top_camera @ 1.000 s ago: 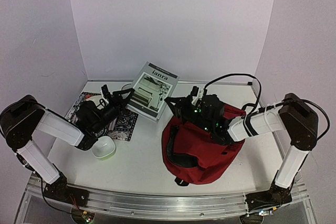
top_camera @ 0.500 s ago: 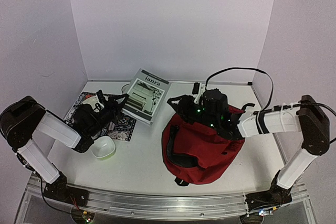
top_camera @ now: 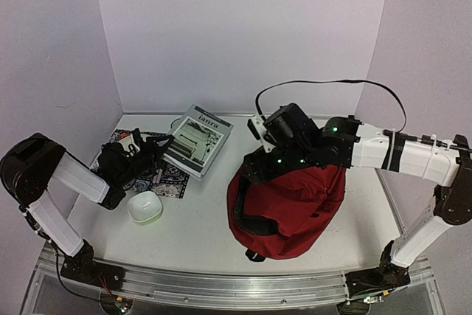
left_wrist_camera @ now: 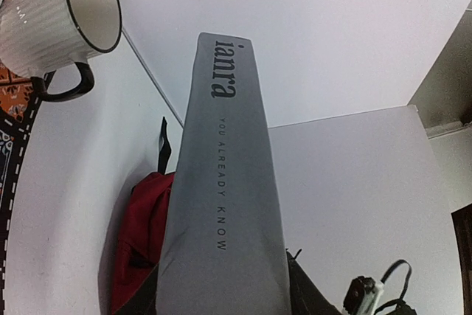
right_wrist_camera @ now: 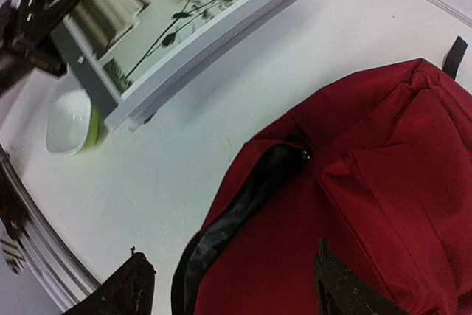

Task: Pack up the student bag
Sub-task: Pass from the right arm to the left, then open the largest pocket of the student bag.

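Slumping on bench [top_camera: 199, 212], right-centre: student bag [top_camera: 295, 204]; soft, limp, probably light; best hold likely zipper rim [right_wrist_camera: 243, 197]; right jaws spread wide just above opening, empty; left jaws clamped on book [top_camera: 195, 138], well apart.

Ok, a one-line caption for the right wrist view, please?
Right tool hangs open above the unzipped red student bag while the left tool holds the grey book near a bowl.
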Robot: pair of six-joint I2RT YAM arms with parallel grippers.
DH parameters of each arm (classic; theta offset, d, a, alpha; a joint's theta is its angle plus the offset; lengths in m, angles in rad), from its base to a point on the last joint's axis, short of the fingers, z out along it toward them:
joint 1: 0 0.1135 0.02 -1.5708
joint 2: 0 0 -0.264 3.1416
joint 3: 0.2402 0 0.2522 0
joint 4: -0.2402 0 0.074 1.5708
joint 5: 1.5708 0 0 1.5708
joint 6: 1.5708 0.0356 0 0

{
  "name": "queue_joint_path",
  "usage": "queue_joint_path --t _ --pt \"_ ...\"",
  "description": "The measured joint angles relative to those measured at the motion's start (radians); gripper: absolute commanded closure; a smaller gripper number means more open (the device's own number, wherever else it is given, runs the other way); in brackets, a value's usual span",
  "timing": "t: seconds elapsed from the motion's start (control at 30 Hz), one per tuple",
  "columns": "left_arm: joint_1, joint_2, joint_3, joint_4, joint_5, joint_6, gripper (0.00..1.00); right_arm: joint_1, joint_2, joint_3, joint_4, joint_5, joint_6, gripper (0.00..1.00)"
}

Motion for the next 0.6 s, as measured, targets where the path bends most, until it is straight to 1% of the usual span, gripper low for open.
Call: queue_joint_path --t 0.1,0.27,0.43,0.6 --pt "0.015 0.006 0.005 -0.031 0.044 -0.001 0.60 0.067 0.016 0.070 -0.147 0.054 -0.098 0.20" --pt "0.033 0.000 0.022 -0.112 0.095 0.012 0.59 0.185 0.065 0.109 -0.298 0.169 -0.210 0.16" --pt "0.042 -0.051 0.044 -0.225 0.110 0.040 0.59 0.270 0.126 0.109 -0.391 0.254 -0.265 0.15" --pt "0.044 -0.097 0.058 -0.284 0.124 0.060 0.59 0.292 0.163 0.108 -0.425 0.341 -0.290 0.13"
